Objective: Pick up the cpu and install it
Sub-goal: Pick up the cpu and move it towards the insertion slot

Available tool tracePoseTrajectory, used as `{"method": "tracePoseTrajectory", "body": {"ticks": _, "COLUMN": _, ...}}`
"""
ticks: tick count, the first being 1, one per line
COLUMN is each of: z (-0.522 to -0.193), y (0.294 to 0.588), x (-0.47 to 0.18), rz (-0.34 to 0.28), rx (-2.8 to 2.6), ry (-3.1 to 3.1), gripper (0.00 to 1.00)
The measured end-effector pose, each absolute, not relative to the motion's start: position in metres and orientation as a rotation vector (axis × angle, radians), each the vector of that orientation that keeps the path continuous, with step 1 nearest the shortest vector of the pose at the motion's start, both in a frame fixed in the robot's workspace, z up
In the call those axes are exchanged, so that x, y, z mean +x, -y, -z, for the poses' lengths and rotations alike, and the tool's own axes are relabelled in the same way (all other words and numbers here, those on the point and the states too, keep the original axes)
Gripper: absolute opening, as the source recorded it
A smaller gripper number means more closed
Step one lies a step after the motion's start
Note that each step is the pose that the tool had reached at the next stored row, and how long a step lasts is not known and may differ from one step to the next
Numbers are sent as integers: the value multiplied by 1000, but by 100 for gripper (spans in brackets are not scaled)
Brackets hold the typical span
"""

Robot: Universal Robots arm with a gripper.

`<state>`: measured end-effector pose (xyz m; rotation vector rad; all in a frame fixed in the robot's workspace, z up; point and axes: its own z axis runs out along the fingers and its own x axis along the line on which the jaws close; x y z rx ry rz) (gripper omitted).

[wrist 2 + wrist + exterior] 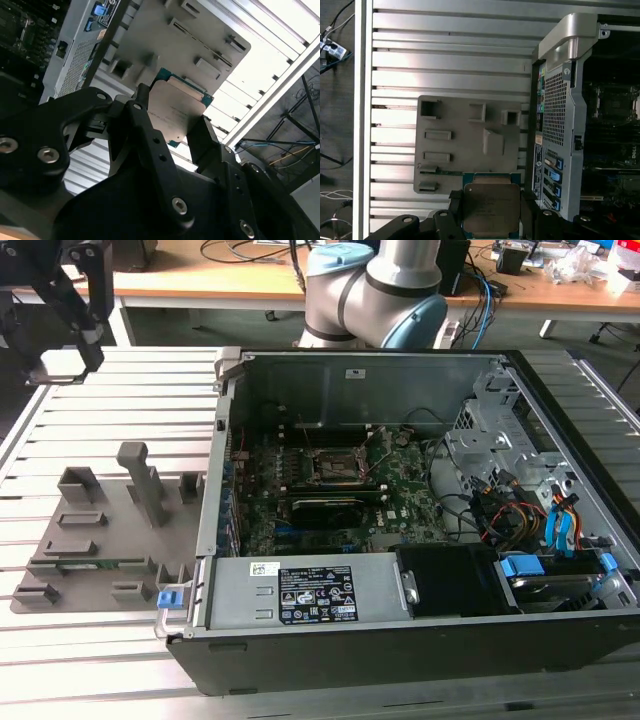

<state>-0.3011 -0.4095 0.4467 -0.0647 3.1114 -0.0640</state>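
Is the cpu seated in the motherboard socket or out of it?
Out. The gripper holds the cpu between its fingers, outside the open computer case, near the grey tray.

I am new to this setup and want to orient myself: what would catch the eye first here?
In the first wrist view the tool grips the cpu by its edges, near the grey fixture plate. In the exterior view the open computer case lies at the centre of the slatted table, its motherboard exposed.
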Motion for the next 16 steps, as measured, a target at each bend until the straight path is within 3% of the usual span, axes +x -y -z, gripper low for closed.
{"method": "tracePoseTrajectory", "body": {"ticks": 16, "z": -447, "y": 408, "x": -215, "rz": 71, "rx": -65, "ry": -3113, "gripper": 55}}
